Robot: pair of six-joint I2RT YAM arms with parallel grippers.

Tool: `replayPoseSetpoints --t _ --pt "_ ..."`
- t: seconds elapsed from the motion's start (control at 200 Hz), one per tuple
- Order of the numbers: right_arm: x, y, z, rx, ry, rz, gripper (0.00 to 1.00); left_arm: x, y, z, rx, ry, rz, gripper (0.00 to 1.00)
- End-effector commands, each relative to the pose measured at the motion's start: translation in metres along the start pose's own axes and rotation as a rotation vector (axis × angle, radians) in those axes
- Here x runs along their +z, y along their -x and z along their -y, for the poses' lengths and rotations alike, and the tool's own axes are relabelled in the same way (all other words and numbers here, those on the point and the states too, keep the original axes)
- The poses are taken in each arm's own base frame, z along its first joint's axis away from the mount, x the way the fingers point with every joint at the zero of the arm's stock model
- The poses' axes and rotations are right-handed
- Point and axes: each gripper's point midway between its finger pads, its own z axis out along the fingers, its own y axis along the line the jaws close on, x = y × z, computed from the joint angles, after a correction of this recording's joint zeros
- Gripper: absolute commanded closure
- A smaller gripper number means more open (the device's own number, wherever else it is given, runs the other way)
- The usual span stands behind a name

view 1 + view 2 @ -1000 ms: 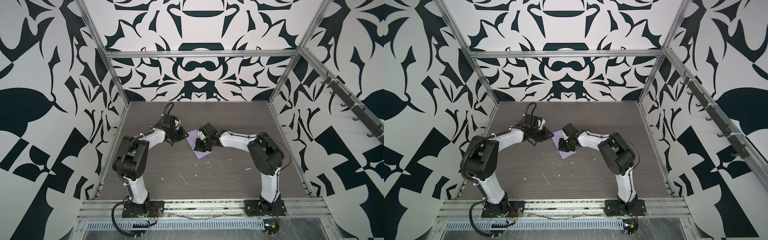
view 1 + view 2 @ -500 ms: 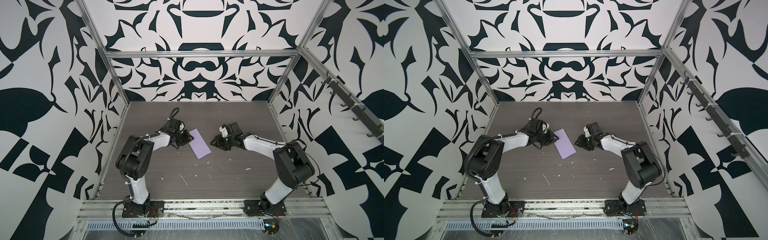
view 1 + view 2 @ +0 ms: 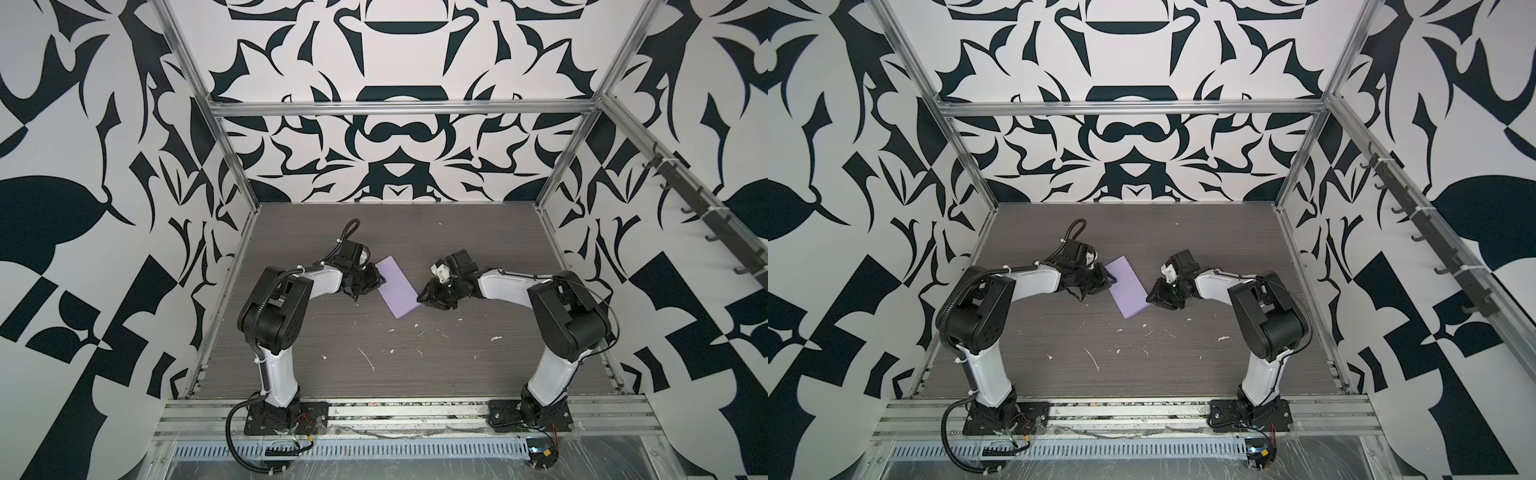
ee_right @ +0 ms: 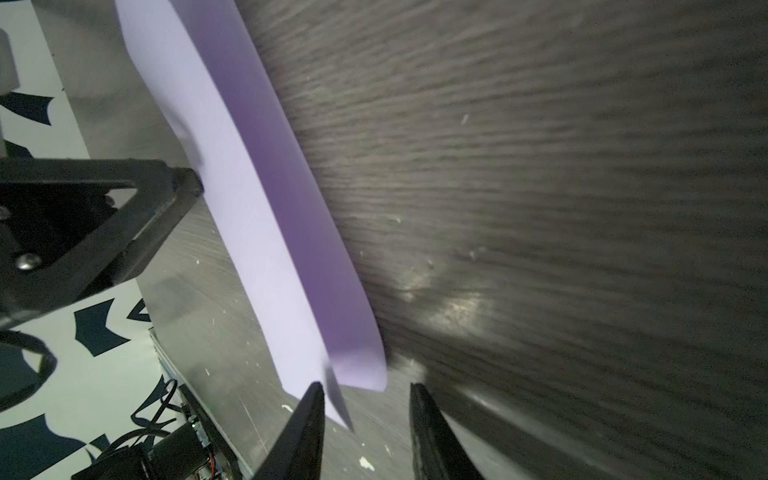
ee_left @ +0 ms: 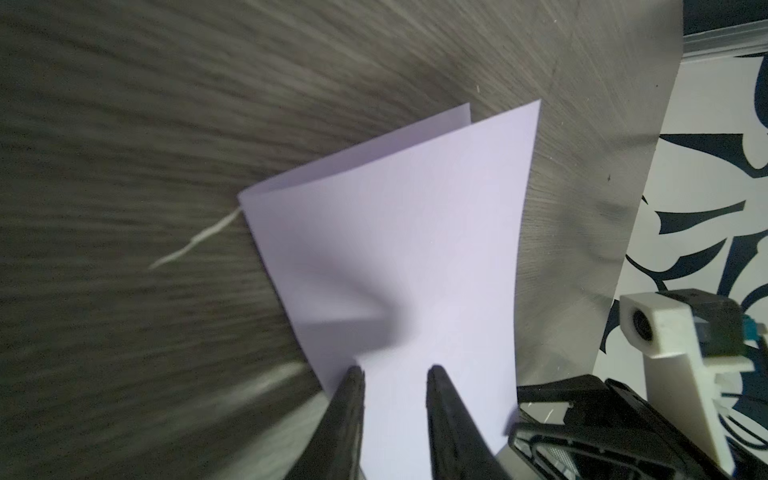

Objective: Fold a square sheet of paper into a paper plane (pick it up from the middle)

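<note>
square sheet of paper [image 3: 398, 286] folded oblong, long axis far-left to near-right | left hand [image 5: 392, 374] narrow, on far end | right hand [image 4: 365, 390] narrow, at near corner

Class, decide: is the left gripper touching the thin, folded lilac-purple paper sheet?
Touching. The right wrist view shows a black fingertip of the left gripper pressed against the thin lilac-purple paper sheet, which is dented at that spot.

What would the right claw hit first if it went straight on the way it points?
The folded lilac paper: its near end sits just ahead of the right claw, in line with the gap between its jaws, though depth is unclear.
</note>
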Motion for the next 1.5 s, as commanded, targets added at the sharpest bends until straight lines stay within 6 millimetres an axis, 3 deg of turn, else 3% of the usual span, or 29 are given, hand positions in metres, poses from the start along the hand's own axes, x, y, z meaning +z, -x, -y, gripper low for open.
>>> replayPoseSetpoints --t 0.0,0.36,0.83,1.23,1.495 --pt "-0.004 0.005 -0.022 -0.042 0.063 -0.003 0.67 0.006 0.001 -0.007 -0.005 0.024 -0.004 0.7" --pt "0.002 0.004 -0.03 -0.038 0.098 -0.027 0.74 0.007 0.001 -0.007 0.002 0.025 -0.005 0.7" --pt "0.005 0.007 -0.006 -0.022 -0.026 0.0 0.74 0.008 0.0 -0.015 0.001 0.061 -0.013 0.7" --pt "0.009 0.007 -0.022 -0.006 0.067 -0.013 0.77 0.01 -0.001 -0.017 -0.005 0.067 -0.018 0.7" --pt "0.013 0.003 -0.004 0.029 -0.002 -0.012 0.77 0.01 -0.002 -0.021 -0.01 0.079 -0.017 0.7"
